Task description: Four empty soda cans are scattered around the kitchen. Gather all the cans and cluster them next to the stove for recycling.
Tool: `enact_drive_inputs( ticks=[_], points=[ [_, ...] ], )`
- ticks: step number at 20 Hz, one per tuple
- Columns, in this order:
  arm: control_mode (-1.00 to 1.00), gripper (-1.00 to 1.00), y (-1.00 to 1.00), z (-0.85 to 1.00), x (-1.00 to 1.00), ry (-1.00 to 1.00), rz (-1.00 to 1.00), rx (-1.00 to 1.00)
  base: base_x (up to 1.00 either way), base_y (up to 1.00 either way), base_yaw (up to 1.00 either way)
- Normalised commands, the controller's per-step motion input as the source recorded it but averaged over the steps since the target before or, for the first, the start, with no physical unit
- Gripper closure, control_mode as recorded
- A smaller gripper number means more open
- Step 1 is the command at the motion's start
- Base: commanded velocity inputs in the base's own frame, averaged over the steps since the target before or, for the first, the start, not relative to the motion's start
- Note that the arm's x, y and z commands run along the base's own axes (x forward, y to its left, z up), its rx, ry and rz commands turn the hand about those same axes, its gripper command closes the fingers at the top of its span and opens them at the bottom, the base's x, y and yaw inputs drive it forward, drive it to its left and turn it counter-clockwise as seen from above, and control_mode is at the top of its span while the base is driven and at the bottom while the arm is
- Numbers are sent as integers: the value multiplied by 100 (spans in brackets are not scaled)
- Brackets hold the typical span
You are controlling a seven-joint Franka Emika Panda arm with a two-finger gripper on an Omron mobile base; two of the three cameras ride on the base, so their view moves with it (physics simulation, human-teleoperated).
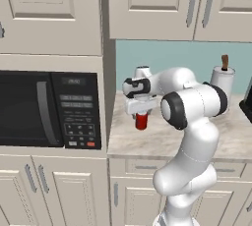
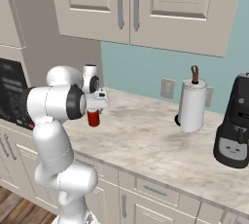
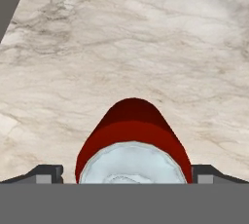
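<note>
Cream cupboard doors line the wall above and below us, with a pale blue wall behind the marbled counter. We see a black microwave built into the cupboards to the left of the counter, and a black coffee machine standing at the counter's right end. Just left of that machine stands a tall white paper-towel roll on its holder, upright near the wall. Our hand hangs over the left part of the counter, pointing down, its fingers spread as wide as they go on either side of a red soda can. The can stands upright on the counter with its silvery top between the fingers; we cannot tell whether they touch it. Nothing lies on the marble around it.
</note>
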Motion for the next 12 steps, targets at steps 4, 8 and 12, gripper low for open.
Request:
enact_drive_inputs(
  ticks=[4,8,12],
  points=[
    [-100,-100,-1,-16,-4,4,0,0,0,0,0],
    [-100,-100,-1,-15,0,3,0,0,0,0,0],
    [-100,-100,0,-9,2,1,0,0,0,0,0]
  ],
)
